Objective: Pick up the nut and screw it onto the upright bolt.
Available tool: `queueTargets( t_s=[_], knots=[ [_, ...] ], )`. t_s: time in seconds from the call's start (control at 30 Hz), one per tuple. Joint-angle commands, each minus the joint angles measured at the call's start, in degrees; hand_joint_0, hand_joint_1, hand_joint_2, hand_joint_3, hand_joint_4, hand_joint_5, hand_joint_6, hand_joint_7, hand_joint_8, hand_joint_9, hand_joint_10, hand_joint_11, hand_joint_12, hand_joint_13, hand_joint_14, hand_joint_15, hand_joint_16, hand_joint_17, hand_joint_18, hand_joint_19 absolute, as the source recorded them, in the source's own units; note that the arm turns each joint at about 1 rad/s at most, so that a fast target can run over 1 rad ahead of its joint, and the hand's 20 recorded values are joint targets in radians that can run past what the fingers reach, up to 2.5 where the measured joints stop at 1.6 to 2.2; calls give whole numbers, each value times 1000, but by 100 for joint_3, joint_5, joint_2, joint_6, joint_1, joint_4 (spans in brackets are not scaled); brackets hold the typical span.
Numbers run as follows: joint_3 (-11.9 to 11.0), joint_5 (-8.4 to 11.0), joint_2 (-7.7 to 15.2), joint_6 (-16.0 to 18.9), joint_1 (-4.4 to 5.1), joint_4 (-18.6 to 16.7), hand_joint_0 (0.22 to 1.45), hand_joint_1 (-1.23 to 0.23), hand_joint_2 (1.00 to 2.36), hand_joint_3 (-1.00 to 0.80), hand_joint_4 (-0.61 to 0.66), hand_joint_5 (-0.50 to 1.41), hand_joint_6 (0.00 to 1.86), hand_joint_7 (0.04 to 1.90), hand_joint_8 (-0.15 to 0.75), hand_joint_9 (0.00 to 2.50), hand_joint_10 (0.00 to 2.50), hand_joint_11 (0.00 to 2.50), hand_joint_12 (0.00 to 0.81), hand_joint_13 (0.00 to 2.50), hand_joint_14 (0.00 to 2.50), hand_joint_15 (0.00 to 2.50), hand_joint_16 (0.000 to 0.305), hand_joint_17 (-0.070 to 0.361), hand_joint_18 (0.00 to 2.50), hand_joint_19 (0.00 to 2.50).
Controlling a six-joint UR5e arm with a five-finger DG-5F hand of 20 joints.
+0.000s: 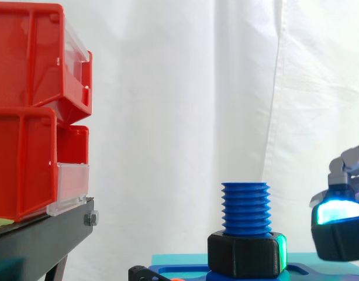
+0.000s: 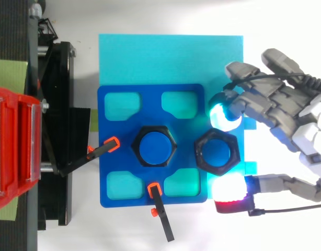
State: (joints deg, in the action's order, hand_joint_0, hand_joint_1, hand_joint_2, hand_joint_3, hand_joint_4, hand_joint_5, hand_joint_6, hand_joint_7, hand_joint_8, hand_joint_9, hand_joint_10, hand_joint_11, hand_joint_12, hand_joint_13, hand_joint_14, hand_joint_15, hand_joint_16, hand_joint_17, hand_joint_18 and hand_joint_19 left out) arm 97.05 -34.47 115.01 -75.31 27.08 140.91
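The blue threaded bolt point(image 1: 245, 208) point(image 2: 153, 147) stands upright in the middle of a blue plate point(image 2: 114, 128), with a black hex collar point(image 1: 247, 254) around its foot. A black nut point(image 2: 217, 151) is held in the air above the plate's right edge. My hand point(image 2: 278, 112) reaches in from the right. A cyan-glowing fingertip point(image 2: 223, 112) is just beyond the nut and a red-glowing thumb tip point(image 2: 231, 191) just before it. Both tips are closed on the nut, so the hand holds it. In the side view a glowing pad of the hand point(image 1: 340, 228) hangs low, right of the bolt.
The blue plate lies on a cyan sheet point(image 2: 171, 52). Two black clamps with orange tips point(image 2: 103, 149) point(image 2: 159, 206) hold the plate at its left and front. Red bins point(image 1: 33, 111) point(image 2: 14, 151) sit on a black stand point(image 1: 45, 234) at the left.
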Motion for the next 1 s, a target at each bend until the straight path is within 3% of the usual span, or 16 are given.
queueTargets(
  t_s=[0.0,0.17,0.27,0.33,0.4,0.5,0.57,0.63,0.7,0.73,0.8,0.83,0.97],
  knots=[
    [-2,-25,-189,7,-19,314,537,-573,1000,-500,285,-124,517,1261,302,520,0,0,338,486,0,0,37,83,327,0],
    [-2,-86,-602,-28,-98,771,539,-569,1000,-500,284,-124,517,1261,302,519,1,0,338,487,0,0,37,83,327,0],
    [-99,-210,-655,-54,-159,824,539,-568,1000,-500,284,-123,517,1259,302,521,0,0,338,486,0,0,37,83,327,0],
    [-266,-368,-655,-72,-238,841,539,-568,1000,-500,284,-124,516,1264,304,521,0,0,338,486,0,0,37,83,326,0],
    [-512,-719,-646,-177,-344,850,539,-568,1000,-500,283,-124,516,1259,302,522,0,0,338,486,0,0,37,83,326,0],
    [-697,-1088,-620,-467,-432,815,539,-567,1000,-500,284,-124,516,1259,303,521,0,0,337,487,0,0,37,83,327,0],
    [-811,-1317,-559,-652,-484,788,540,-566,1000,-500,283,-124,515,1261,303,521,0,0,337,487,0,0,37,83,330,0],
    [-1013,-1554,-330,-784,-546,744,540,-565,1000,-500,284,-124,516,1260,302,521,0,0,337,488,0,0,37,83,330,0],
    [-1083,-1633,-277,-766,-599,762,540,-564,1000,-500,284,-124,515,1260,302,522,0,0,337,488,0,0,37,83,331,0],
    [-1233,-1818,-84,-670,-634,727,539,-565,1000,-500,284,-124,516,1263,303,523,0,0,337,490,0,0,37,83,331,0],
    [-1329,-1941,22,-626,-669,727,540,-564,1000,-500,284,-124,515,1261,303,524,0,0,337,489,0,0,37,82,332,0],
    [-1479,-2178,215,-617,-722,744,539,-564,1000,-500,283,-124,515,1261,303,524,0,0,337,490,0,0,37,82,332,0],
    [-1523,-2416,356,-617,-792,613,540,-563,1000,-500,284,-123,515,1261,304,527,0,0,337,492,0,0,37,83,333,0]
  ],
)
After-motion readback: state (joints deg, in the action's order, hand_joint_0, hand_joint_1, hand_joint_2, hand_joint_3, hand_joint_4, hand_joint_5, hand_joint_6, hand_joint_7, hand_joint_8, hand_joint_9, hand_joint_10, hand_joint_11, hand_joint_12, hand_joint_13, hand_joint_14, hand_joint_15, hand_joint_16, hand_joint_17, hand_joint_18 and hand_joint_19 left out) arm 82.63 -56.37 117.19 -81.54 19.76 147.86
